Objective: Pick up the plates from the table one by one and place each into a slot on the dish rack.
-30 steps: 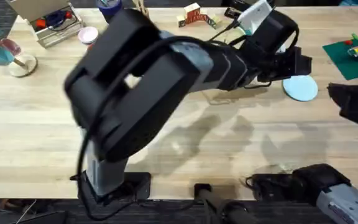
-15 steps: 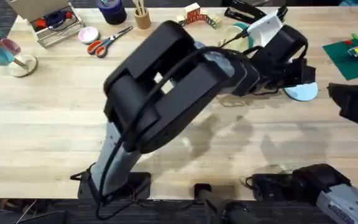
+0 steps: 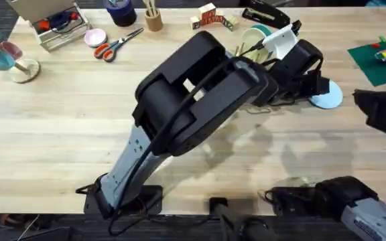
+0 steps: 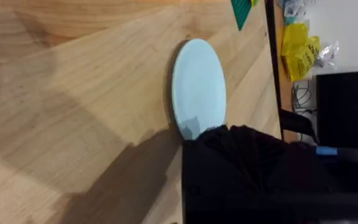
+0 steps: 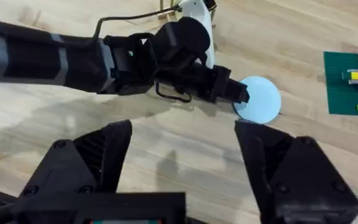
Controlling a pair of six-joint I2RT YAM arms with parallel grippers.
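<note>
The blue plate (image 3: 328, 96) lies flat near the surface's (image 3: 59, 120) far right edge, light, stiff, slick and probably best pinched at its rim, where the left end effector (image 5: 238, 94) touches, jaws shut; the right end effector (image 5: 185, 155) gapes empty.

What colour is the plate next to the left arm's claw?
Pale sky-blue; the plate shows best in the left wrist view.

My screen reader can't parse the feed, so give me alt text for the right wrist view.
The left arm's gripper reaches across the wooden table to the near edge of the pale blue plate, which lies flat. The right gripper hangs open in the foreground, holding nothing. A green mat with coloured pieces lies beyond the plate.
</note>
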